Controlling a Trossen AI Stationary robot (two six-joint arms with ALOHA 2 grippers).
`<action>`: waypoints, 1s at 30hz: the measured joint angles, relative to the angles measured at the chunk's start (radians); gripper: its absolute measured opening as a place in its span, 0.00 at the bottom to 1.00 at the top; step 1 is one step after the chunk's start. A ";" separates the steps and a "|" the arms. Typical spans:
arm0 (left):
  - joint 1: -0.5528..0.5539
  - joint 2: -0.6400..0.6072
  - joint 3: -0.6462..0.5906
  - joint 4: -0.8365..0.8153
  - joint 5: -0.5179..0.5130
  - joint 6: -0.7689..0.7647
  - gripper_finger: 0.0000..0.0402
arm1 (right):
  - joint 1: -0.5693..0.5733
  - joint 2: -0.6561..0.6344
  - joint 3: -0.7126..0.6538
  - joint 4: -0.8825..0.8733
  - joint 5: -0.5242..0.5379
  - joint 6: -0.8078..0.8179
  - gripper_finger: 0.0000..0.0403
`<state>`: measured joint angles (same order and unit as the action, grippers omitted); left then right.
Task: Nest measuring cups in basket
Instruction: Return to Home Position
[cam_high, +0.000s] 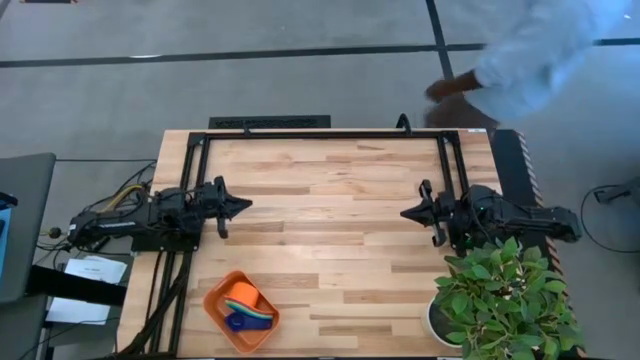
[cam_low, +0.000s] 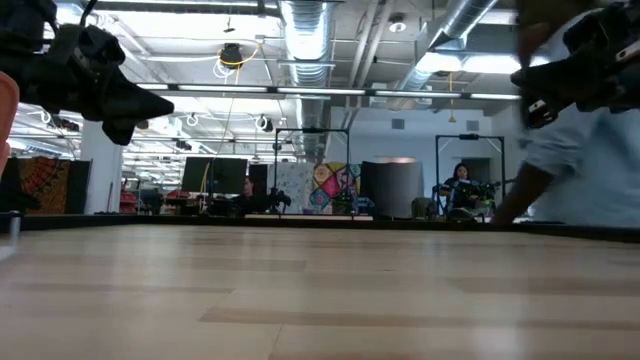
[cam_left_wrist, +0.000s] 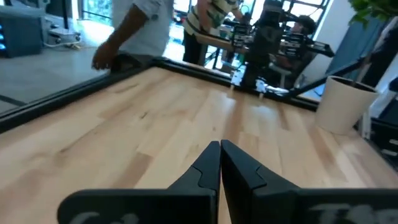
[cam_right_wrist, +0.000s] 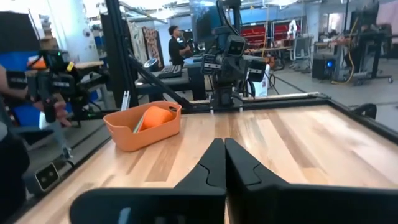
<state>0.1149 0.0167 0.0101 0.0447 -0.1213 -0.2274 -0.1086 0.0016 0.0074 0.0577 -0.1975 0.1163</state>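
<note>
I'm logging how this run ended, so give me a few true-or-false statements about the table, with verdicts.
1. The measuring cups lie inside the basket. True.
2. The left gripper holds a cup. False: it is shut on nothing, off to the left side of the table, apart from the basket.
3. The basket stands at the table's middle. False: it sits near the table's edge on the left arm's side.
4. A potted plant stands at a table corner on the right arm's side. True.
5. The right gripper is open. False: its fingers are shut and empty.
</note>
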 joint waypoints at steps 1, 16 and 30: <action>-0.002 0.001 0.000 -0.001 -0.008 0.006 0.00 | 0.003 0.000 0.000 -0.001 0.000 -0.015 0.01; -0.004 -0.015 0.015 0.032 -0.009 0.137 0.00 | 0.058 0.000 -0.001 -0.008 -0.009 0.003 0.06; -0.097 -0.012 -0.001 0.028 0.150 0.067 0.00 | 0.067 0.000 -0.002 -0.017 0.062 0.002 0.10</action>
<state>0.0181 0.0044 0.0090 0.0725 0.0290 -0.1607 -0.0418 0.0017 0.0059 0.0408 -0.1359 0.1182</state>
